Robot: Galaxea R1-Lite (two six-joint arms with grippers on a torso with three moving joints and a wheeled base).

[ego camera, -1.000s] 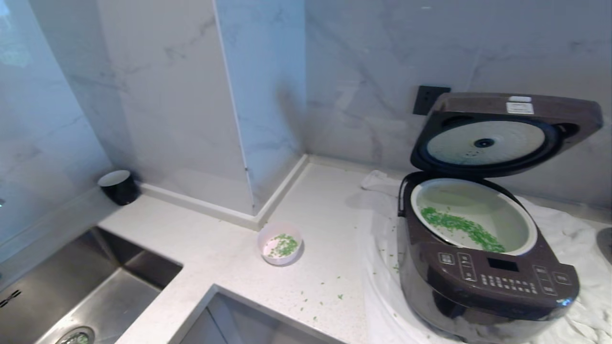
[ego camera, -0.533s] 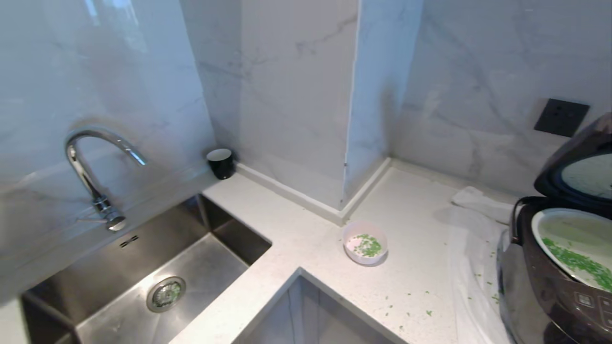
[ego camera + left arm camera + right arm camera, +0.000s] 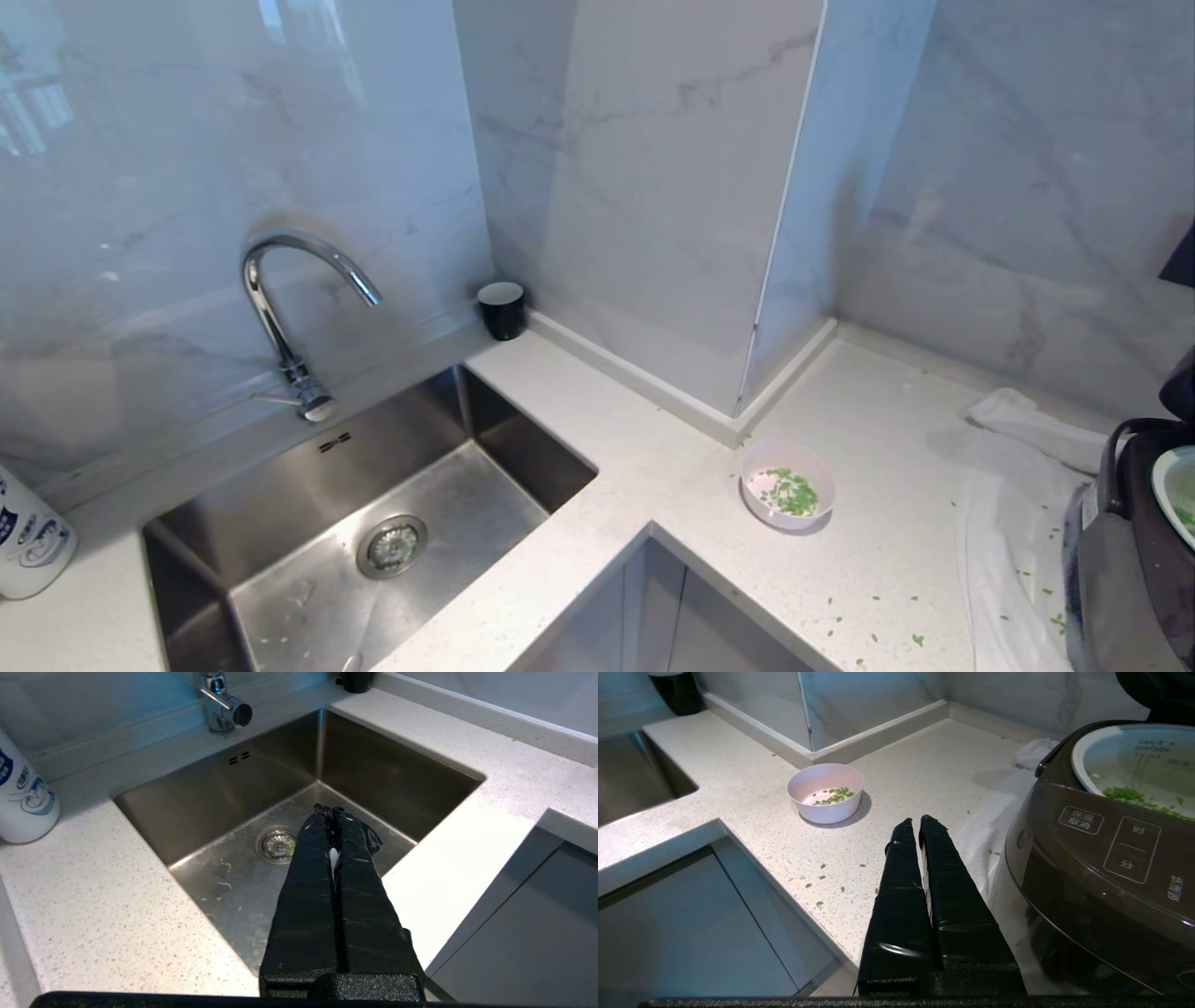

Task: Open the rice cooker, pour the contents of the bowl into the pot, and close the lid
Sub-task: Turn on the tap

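left gripper (image 3: 331,810): fingers pressed together, empty, over the sink (image 3: 383,765), lower centre of its wrist view
right gripper (image 3: 920,821): fingers pressed together, empty, over the counter (image 3: 738,765), lower centre of its wrist view
bowl (image 3: 787,485): on the counter, centre right of the head view, some green bits (image 3: 792,492) inside
cooker (image 3: 1134,541): right edge of the head view, on a white cloth (image 3: 1013,467)
pot (image 3: 1134,770): uncovered, green bits inside
counter: loose bits scattered between bowl and cooker
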